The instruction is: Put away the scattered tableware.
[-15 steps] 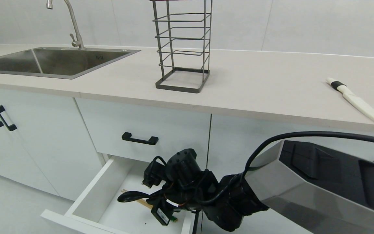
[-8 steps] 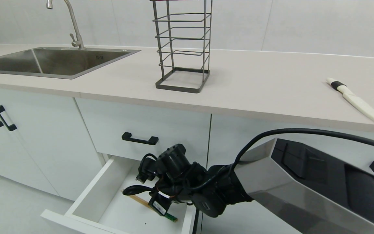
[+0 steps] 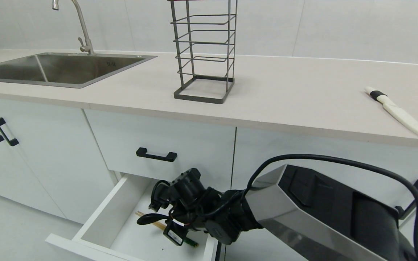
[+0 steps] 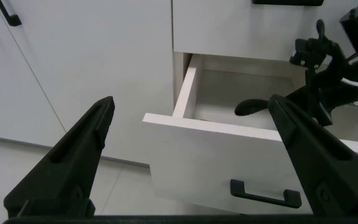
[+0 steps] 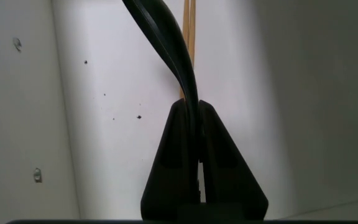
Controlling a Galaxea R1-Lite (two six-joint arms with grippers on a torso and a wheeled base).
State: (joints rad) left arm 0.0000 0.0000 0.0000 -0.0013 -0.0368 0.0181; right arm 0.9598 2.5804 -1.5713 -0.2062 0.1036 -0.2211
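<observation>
one black spoon (image 3: 148, 219) hangs over the open drawer (image 3: 99, 214), its handle pinched tight in the right gripper (image 5: 199, 115), above the chopsticks (image 5: 189, 37). it looks light, stiff and smooth, so the thin handle could swivel in that pinch.

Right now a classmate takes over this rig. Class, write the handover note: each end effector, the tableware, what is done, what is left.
The right end effector is shut on the spoon, held low over the open drawer.
The left end effector is open and empty, facing the drawer front.
Done: the chopsticks lie in the drawer.
Left: release the spoon into the drawer. The knife lies on the counter and is probably next. After that, likely close the drawer.
</observation>
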